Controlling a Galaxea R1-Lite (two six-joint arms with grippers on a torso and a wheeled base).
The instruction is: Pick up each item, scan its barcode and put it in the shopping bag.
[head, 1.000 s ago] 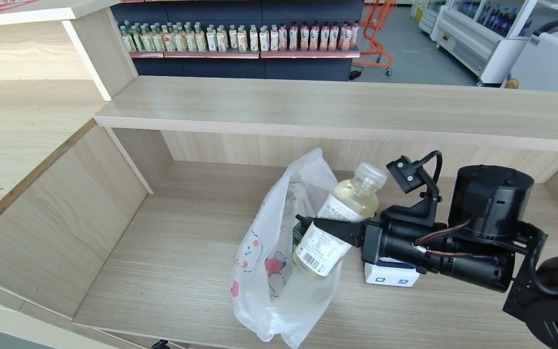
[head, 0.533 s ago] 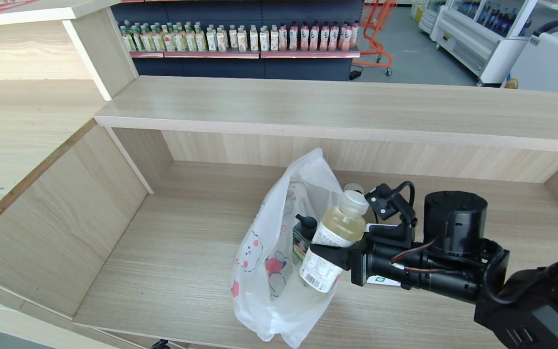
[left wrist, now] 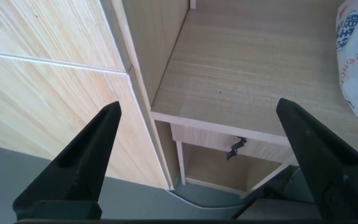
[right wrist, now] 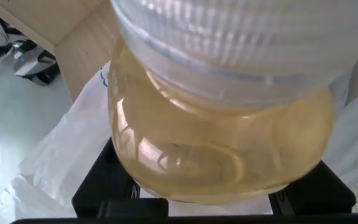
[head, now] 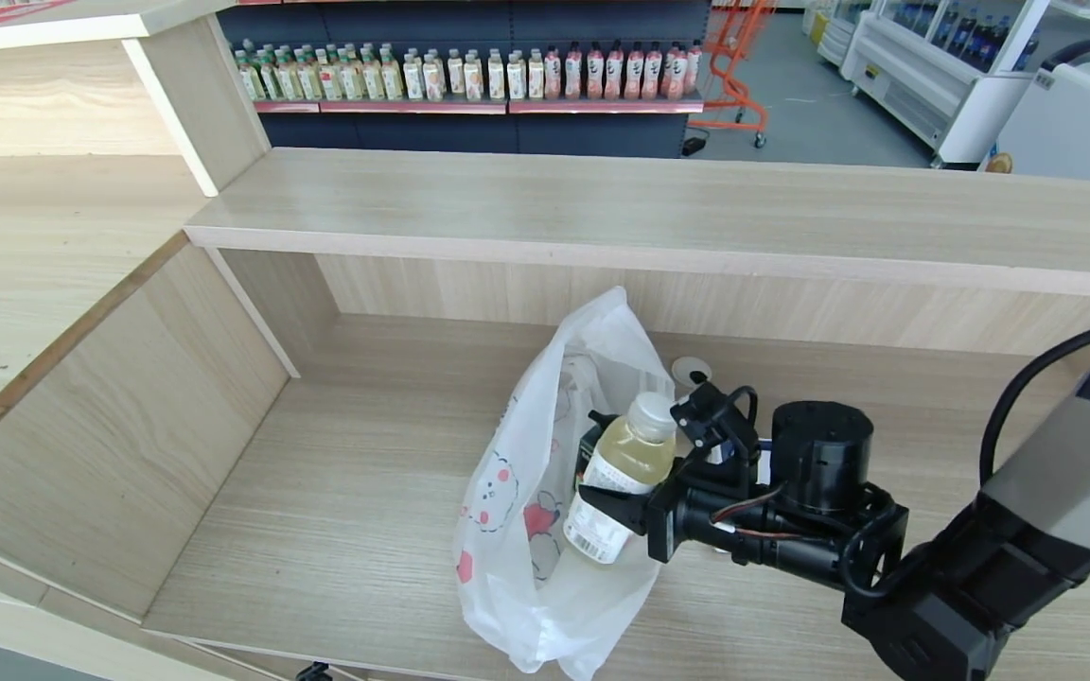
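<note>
My right pincer (head: 623, 503) is clamped on the labelled lower half of the bottle (head: 623, 462) of pale yellow drink. The bottle tilts with its cap up and its base at the open mouth of the shopping bag (head: 507, 511), which stands on the worktop (head: 337, 530). A dark-capped bottle (head: 594, 437) sits in the bag just beside it. My left pincer (left wrist: 199, 109) gapes wide, holding nothing, off the worktop's near edge.
</note>
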